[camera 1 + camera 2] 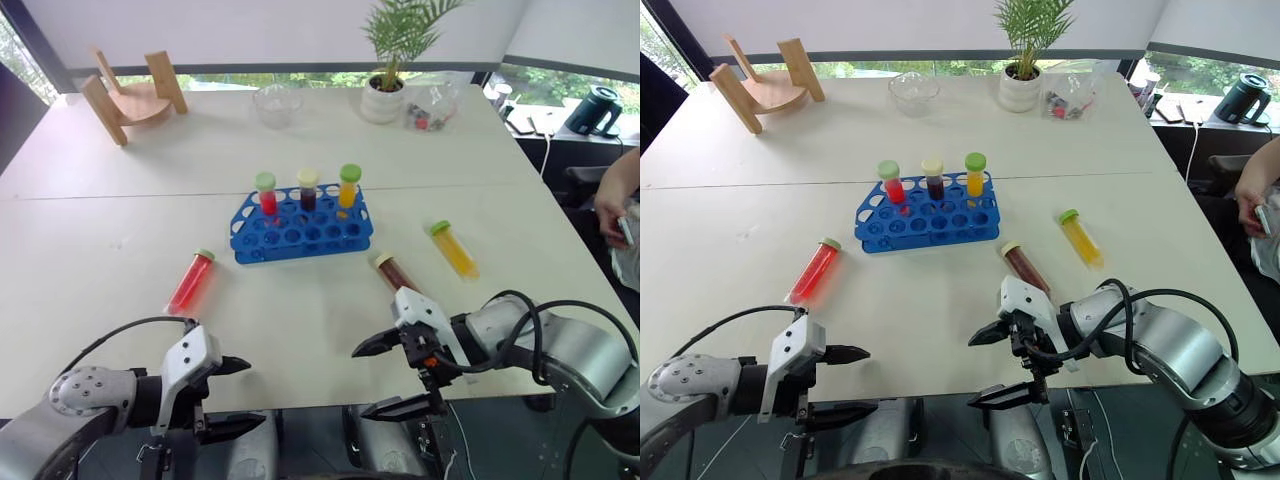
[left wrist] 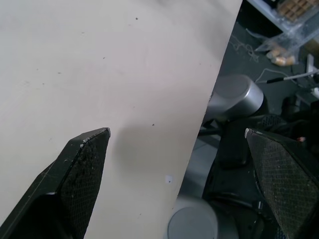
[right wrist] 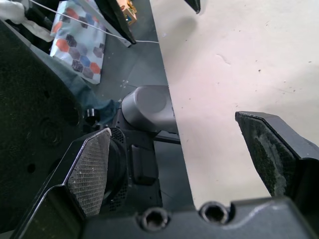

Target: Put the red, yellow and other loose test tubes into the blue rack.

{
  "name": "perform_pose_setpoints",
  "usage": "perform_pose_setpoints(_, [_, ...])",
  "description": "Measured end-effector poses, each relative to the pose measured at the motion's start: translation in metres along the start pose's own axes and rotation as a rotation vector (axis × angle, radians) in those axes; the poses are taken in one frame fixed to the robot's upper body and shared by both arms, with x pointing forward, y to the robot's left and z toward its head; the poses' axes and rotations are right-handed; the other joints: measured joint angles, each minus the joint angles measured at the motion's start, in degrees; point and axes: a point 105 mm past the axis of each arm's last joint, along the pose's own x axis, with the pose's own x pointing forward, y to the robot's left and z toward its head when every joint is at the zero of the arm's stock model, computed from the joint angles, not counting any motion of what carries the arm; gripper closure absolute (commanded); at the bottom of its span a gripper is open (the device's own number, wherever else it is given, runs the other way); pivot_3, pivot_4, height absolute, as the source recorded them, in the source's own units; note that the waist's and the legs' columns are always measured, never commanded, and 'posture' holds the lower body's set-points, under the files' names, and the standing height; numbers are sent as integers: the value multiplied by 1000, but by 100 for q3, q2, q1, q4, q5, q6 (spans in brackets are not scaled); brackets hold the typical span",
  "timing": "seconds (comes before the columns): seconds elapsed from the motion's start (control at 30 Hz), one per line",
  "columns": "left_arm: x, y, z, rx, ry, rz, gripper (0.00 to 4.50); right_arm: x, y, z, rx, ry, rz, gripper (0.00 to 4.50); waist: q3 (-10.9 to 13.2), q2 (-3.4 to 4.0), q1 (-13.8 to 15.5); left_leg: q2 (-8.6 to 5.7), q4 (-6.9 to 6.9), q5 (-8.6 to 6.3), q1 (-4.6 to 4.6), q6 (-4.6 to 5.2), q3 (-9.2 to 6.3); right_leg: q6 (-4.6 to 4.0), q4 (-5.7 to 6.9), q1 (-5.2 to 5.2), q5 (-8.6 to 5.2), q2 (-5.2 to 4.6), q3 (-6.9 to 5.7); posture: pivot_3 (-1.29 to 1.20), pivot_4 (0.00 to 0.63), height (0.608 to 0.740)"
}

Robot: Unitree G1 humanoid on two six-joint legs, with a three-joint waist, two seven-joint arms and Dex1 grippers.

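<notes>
Your left gripper (image 1: 232, 396) and right gripper (image 1: 385, 377) both hang spread wide and empty at the table's (image 1: 300, 310) near edge. You have three capped tubes standing in the blue rack (image 1: 301, 227); the red tube (image 1: 191, 281), brown tube (image 1: 397, 272) and yellow tube (image 1: 454, 248) lie loose. No writing on anything is readable.
</notes>
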Motion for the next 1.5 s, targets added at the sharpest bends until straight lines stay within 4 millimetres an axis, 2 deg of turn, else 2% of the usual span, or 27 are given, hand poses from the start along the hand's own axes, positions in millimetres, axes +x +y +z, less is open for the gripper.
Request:
perform_pose_setpoints(0.5, [3,10,12,5,-27,42,5,3,-1,3,-6,-20,-7,80,0,0,0,0,0,0,0,0,-1,1,1,1,1,1,0,0,150,740])
perform_pose_setpoints(0.67, [5,7,14,-41,-35,14,5,2,-3,6,-4,-27,-6,80,0,0,-5,0,1,0,0,0,-1,2,2,1,1,1,0,0,150,740])
perform_pose_setpoints(0.8, [7,8,36,-107,-102,-29,5,-6,-4,18,0,-47,-6,80,0,0,12,0,9,0,0,0,-5,6,3,6,4,1,-2,0,150,740])
perform_pose_setpoints(0.87, [1,15,49,-102,-127,-31,5,-17,-14,29,24,-68,-57,80,0,0,5,-1,12,0,1,0,-5,7,4,7,6,2,-2,0,150,740])
perform_pose_setpoints(0.93, [-10,29,65,-55,-125,-2,5,-39,-39,53,61,-131,-176,80,3,3,-9,-2,17,2,1,0,-4,-6,7,3,12,5,-2,0,150,740])
perform_pose_setpoints(1.03, [-30,50,111,82,-172,42,5,-98,-74,90,44,-165,-422,80,7,6,19,-4,16,3,-5,-1,-6,-6,3,-2,12,4,-7,0,150,740])
perform_pose_setpoints(1.1, [-41,55,133,169,-193,59,5,-134,-89,102,18,-149,-586,80,4,4,28,-6,0,0,-8,1,0,-2,-9,-5,10,0,-5,0,150,740])
perform_pose_setpoints(1.17, [-44,59,149,269,-182,60,5,-163,-109,99,44,-60,-726,80,3,3,11,-8,-9,-11,-14,18,5,27,-15,-11,14,-1,-2,0,150,740])
perform_pose_setpoints(1.23, [-43,62,153,359,-122,61,5,-179,-128,86,113,46,-807,80,6,5,-22,-8,-13,-21,-20,33,14,31,-15,-26,12,-1,4,0,150,740])
perform_pose_setpoints(1.33, [-40,69,153,500,-22,89,5,-197,-150,55,243,208,-875,80,9,14,-44,-5,-20,-31,-47,53,30,23,1,-76,7,2,19,0,150,740])
perform_pose_setpoints(1.4, [-39,74,149,542,12,103,5,-203,-158,37,318,278,-878,80,10,18,-45,2,-12,-30,-81,53,30,20,13,-114,6,9,18,0,150,740])
perform_pose_setpoints(1.5, [-34,73,151,571,1,90,5,-197,-165,23,392,333,-828,80,13,24,-44,5,3,-30,-110,53,31,20,26,-137,7,9,17,0,150,740])
